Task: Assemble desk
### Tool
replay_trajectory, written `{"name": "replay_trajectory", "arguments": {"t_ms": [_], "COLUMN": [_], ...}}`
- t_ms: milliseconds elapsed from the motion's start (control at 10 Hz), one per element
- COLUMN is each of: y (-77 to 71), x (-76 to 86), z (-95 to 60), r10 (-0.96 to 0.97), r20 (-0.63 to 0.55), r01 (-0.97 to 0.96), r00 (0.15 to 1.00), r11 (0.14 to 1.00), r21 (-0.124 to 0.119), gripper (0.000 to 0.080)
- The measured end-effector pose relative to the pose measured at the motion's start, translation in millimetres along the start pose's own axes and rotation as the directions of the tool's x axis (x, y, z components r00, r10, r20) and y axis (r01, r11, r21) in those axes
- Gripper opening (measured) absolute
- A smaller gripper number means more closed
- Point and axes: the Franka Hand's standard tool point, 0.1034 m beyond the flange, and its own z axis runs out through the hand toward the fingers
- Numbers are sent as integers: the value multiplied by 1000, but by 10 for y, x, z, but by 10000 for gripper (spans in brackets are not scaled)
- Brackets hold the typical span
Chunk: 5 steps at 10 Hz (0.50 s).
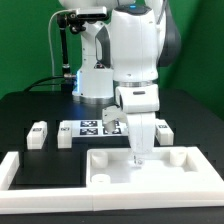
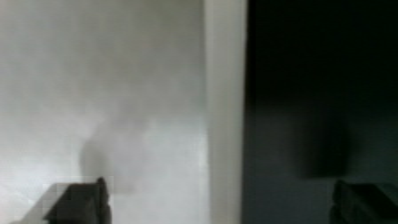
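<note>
The gripper (image 1: 139, 158) is released. In the wrist view its two dark fingertips (image 2: 75, 203) stand far apart at the frame's edges with nothing clasped between them. That gap shows only a blurred white surface (image 2: 107, 90) that meets black along a straight pale edge. In the exterior view the arm reaches down from 12 o'clock and the gripper points straight down, its tip low over the desk panel (image 1: 190, 172). Whether it touches the panel cannot be told. The panel is a wide white tray-like piece with a raised rim. It lies flat on the black counter (image 1: 200, 118) from about 6 to 4 o'clock in the scene, and round holes show near its corners. A long white border bar (image 1: 28, 170) runs from 8 o'clock along the front edge, just beside the panel. Behind it, at about 9 o'clock, two short white leg posts (image 1: 38, 134) (image 1: 65, 136) stand side by side, apart from the panel, each with a dark tag. The marker board (image 1: 88, 127) lies flat near the centre, right next to the second post and partly hidden by the arm. Another small white piece (image 1: 166, 130) at about 3 o'clock, behind the panel, is too small to make out.
</note>
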Motion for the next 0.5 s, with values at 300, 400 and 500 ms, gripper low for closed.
{"name": "replay_trajectory", "arguments": {"t_ms": [300,400,500], "y": [-1,-1,0], "x": [-1,-2,3], "z": [1,1,-3], "r10": [0,0,12], "r20": [0,0,0], "r01": [0,0,-12], "r00": [1000,1000,1000], "r11": [1000,1000,1000], "r21": [0,0,0], "gripper": [649,649,649]}}
